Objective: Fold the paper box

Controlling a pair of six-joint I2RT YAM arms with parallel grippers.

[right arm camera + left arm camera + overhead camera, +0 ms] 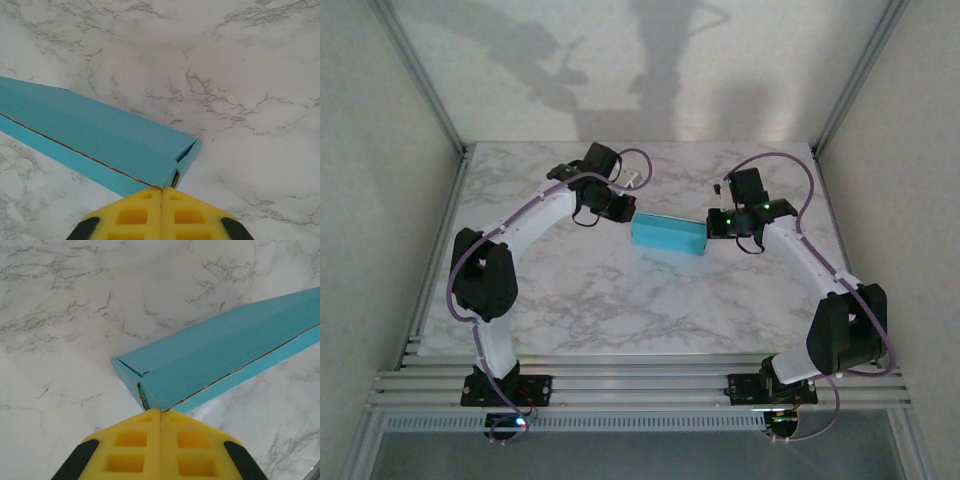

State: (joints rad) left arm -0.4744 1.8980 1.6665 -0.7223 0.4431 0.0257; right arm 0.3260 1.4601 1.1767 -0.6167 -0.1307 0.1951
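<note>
The paper box (668, 236) lies near the middle of the marble table, a closed, long turquoise shape. My left gripper (622, 212) is at its left end, my right gripper (717, 226) at its right end. In the left wrist view the yellow pads (125, 450) are pressed together, shut, with their tips touching the box's near corner (165, 390). The right wrist view shows the same: my right gripper (161, 189) is shut, tips against the box's end corner (170, 170). Nothing sits between either pair of pads. A seam runs along the box's side (75, 147).
The marble table top (620, 310) spreads around the box. Light panel walls stand on the left, back and right, with metal posts at the back corners. An aluminium rail frame (640, 385) carries both arm bases at the near edge.
</note>
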